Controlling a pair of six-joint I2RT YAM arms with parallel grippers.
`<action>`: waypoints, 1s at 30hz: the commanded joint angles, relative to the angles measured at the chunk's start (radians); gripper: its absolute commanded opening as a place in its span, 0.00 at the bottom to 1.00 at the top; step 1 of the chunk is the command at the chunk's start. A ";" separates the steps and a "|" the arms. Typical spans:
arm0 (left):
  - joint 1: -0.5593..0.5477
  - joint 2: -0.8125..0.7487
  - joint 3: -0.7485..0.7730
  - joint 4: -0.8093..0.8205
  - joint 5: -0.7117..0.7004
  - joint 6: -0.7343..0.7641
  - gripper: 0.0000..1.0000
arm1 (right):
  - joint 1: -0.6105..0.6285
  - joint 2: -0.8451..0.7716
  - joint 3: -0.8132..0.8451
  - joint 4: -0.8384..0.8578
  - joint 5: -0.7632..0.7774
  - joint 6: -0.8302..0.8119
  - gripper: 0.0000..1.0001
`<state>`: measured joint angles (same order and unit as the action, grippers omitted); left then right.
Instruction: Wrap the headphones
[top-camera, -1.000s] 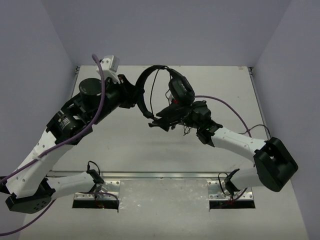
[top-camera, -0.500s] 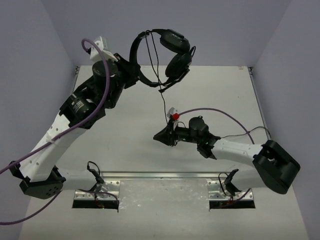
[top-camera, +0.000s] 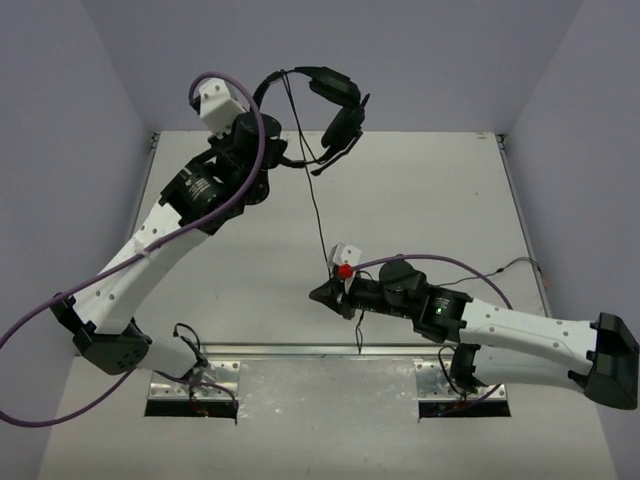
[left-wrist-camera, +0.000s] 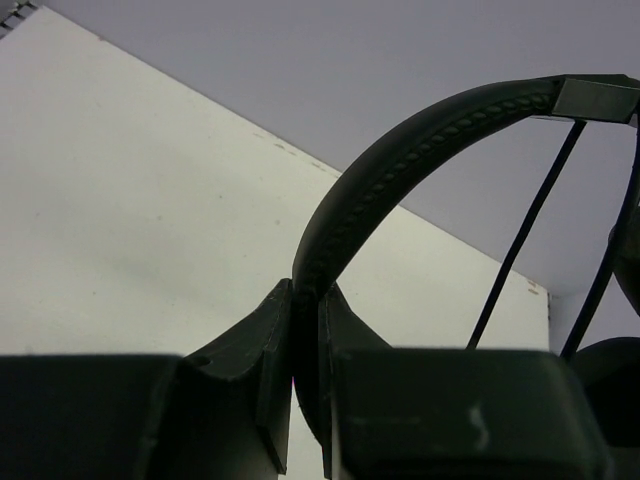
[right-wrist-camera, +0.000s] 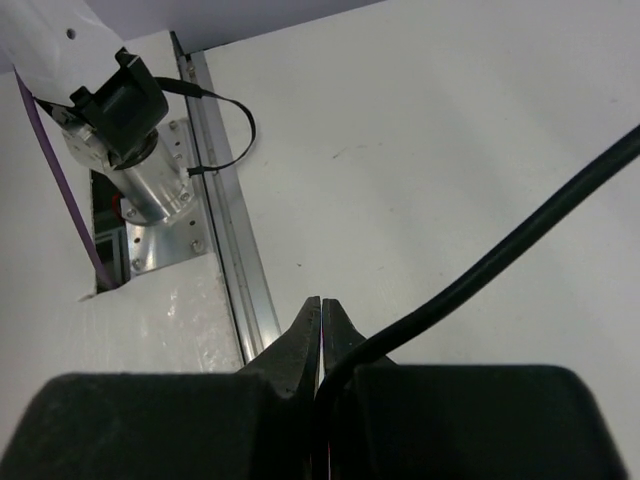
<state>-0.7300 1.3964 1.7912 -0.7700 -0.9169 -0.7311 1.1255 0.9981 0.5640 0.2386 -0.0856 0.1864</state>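
top view: my left gripper (top-camera: 268, 148) holds the headphones (top-camera: 335, 100) high above the far-left part of the table (top-camera: 450, 180), with the ear cups (top-camera: 345, 125) hanging on its right side. the cord (top-camera: 314, 205) drops from them in a nearly straight line toward the middle of the table. there my right gripper (top-camera: 322, 293) sits low and pinches it, and a short tail trails on toward the table's near edge.

left wrist view: my fingers are pressed together on the headband (left-wrist-camera: 400, 150), gripping it edge-on. the arch rises up and to the right, well clear of the table, and thin strands of cord cross beside it.

right wrist view: my fingers are almost fully together with the cord nipped between them. it leaves the grip up and to the right, above the bare table.

as i judge it, the next move depends on that line. the cord's long axis runs from the raised headphones down to my right fingers, so the headphones lie up and away from my right gripper. the right arm is the one on the cord, and it would have to carry the cord around what the left arm holds.
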 joint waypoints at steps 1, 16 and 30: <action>0.066 0.024 0.005 0.077 -0.086 -0.021 0.00 | 0.025 -0.024 0.134 -0.221 0.053 -0.094 0.01; 0.098 -0.037 -0.543 0.489 0.120 0.182 0.00 | 0.022 0.138 0.692 -0.718 0.234 -0.455 0.01; -0.002 -0.128 -0.955 0.821 0.466 0.418 0.00 | -0.151 0.274 0.866 -0.741 0.425 -0.725 0.01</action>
<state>-0.6983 1.3251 0.8799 -0.1249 -0.5610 -0.3931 1.0187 1.2781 1.3628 -0.6067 0.2676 -0.4080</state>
